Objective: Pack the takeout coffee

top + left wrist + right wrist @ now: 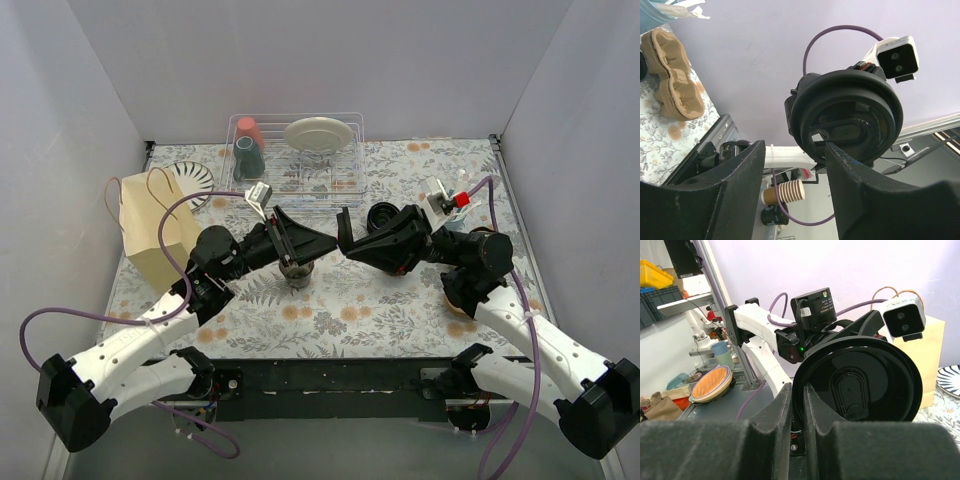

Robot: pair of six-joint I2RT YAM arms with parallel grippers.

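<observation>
My right gripper (344, 238) is shut on the rim of a round black lid (860, 382) and holds it on edge above the table's middle. In the right wrist view the gripper (797, 395) pinches the lid's left edge. My left gripper (318, 240) is open and empty, facing the lid, which shows past its spread fingers (735, 190) in the left wrist view (845, 122). A small grey, see-through cup (297, 272) stands on the table just under the left gripper. Another round black object (380, 217) lies behind the right gripper, partly hidden. The brown paper bag (150, 235) stands at the left.
A clear dish rack (340, 175) at the back holds teal and red tumblers (247, 145) and a plate (318, 133). A striped plate (192, 180) lies by the bag. A brown pulp cup carrier (672, 75) lies on the floral cloth.
</observation>
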